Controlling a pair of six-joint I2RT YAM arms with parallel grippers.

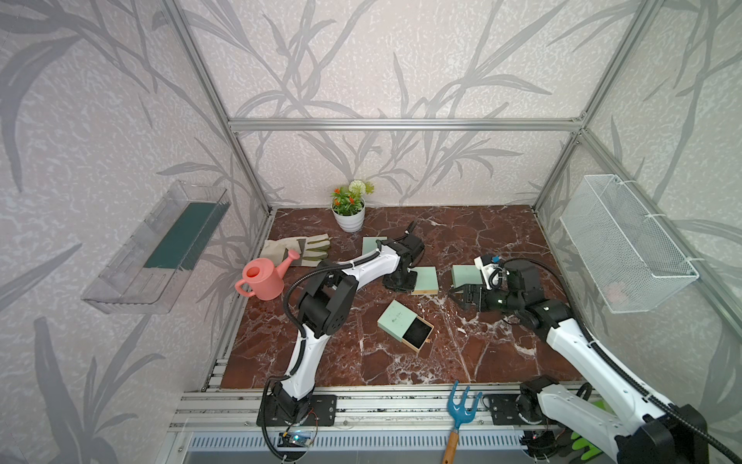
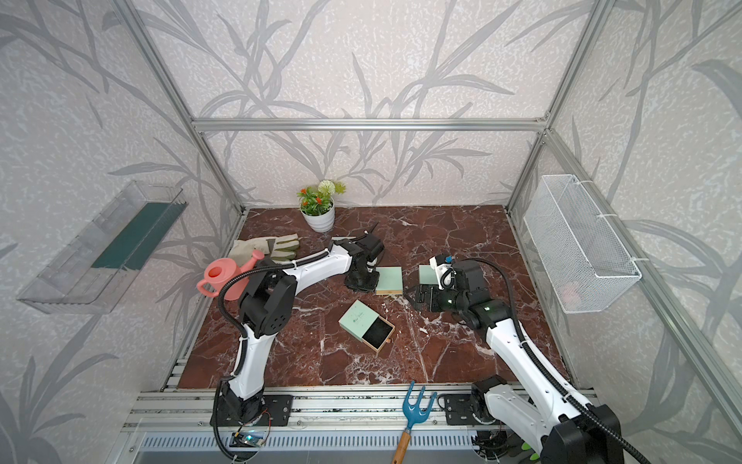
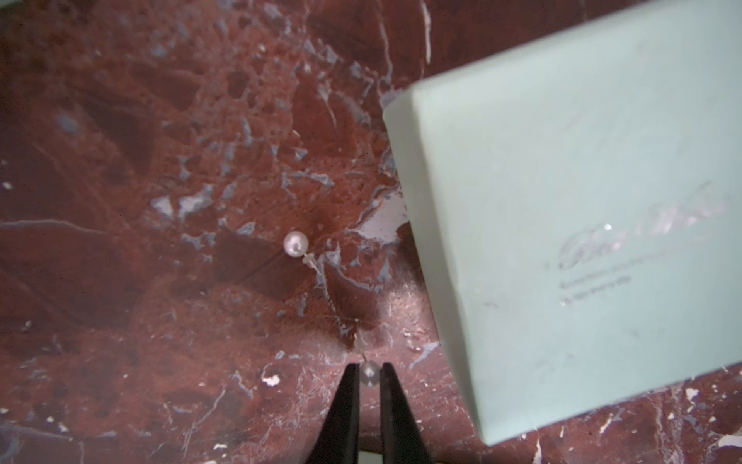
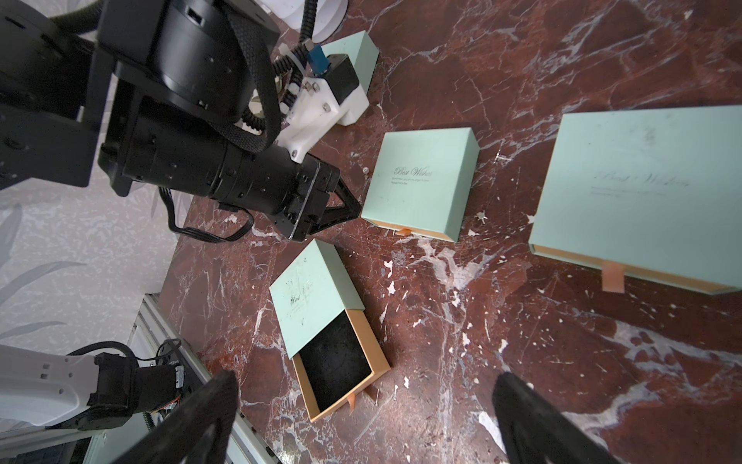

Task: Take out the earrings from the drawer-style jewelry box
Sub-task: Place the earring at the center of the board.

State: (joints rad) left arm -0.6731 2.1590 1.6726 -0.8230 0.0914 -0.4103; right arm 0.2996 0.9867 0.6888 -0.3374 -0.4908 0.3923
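The mint-green drawer-style jewelry box lies mid-table with its tan drawer pulled out. The drawer's black lining looks bare. My left gripper points down at the table beside a closed mint box and is shut on a pearl earring, held just above the marble. A second pearl earring lies loose on the marble close by. To the right of that box my right gripper hovers wide open and holds nothing.
More closed mint boxes sit behind the open one. A pink watering can, gloves and a flower pot stand at the back left. A blue rake lies on the front rail.
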